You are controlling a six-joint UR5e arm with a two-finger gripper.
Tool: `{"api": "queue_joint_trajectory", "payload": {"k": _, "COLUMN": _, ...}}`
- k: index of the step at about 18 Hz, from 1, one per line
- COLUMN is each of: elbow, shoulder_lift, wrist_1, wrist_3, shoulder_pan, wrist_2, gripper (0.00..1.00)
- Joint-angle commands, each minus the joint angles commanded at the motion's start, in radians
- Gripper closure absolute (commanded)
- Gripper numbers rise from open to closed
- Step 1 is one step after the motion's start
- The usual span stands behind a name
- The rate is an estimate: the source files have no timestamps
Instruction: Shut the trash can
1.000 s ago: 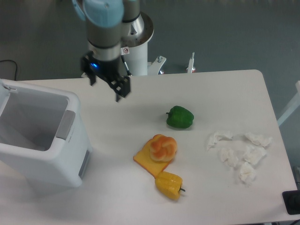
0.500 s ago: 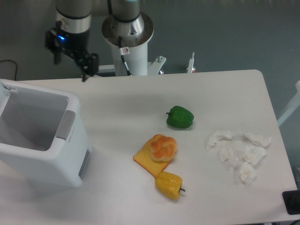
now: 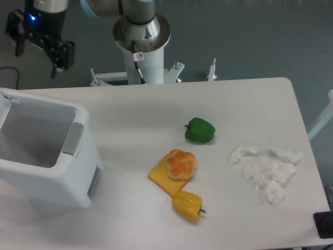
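Gripper hangs at the far left, above and beyond the table edge, with its two dark fingers spread wide and nothing between them. It is well apart from the trash can, which stands on the near left part of the table with its mouth open. Its lid is only partly visible at the left border; it seems to stand up behind the opening, but I cannot tell how far it leans.

I think the main risk is the approach. The lid must be pushed from its back side, so the gripper has to come down behind it; if it comes down too low or from the wrong side, the fingers could hit the rim or slip into the open bin. The can looks like light, smooth plastic, so a sideways push may slide or tip it instead of turning the hinge. A push too close to the hinge may also not bring the lid fully down.

The can is white, boxy, with rounded corners and a grey strip on its right rim. Further right lie a glossy green pepper, a yellow pepper, a round bun on a flat orange slice, and some crumpled white tissues.
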Motion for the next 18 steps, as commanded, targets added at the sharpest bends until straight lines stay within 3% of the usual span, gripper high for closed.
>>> {"api": "queue_joint_trajectory", "payload": {"k": 4, "elbow": 0.036, "shoulder_lift": -0.019, "wrist_1": 0.012, "wrist_3": -0.052, "shoulder_pan": -0.038, "wrist_2": -0.003, "gripper": 0.00}}
{"api": "queue_joint_trajectory", "payload": {"k": 13, "elbow": 0.045, "shoulder_lift": -0.034, "wrist_1": 0.130, "wrist_3": -0.164, "shoulder_pan": -0.095, "wrist_2": -0.020, "gripper": 0.00}}
{"api": "queue_joint_trajectory", "payload": {"k": 18, "elbow": 0.095, "shoulder_lift": -0.081, "wrist_1": 0.140, "wrist_3": -0.216, "shoulder_pan": -0.109, "wrist_2": -0.017, "gripper": 0.00}}
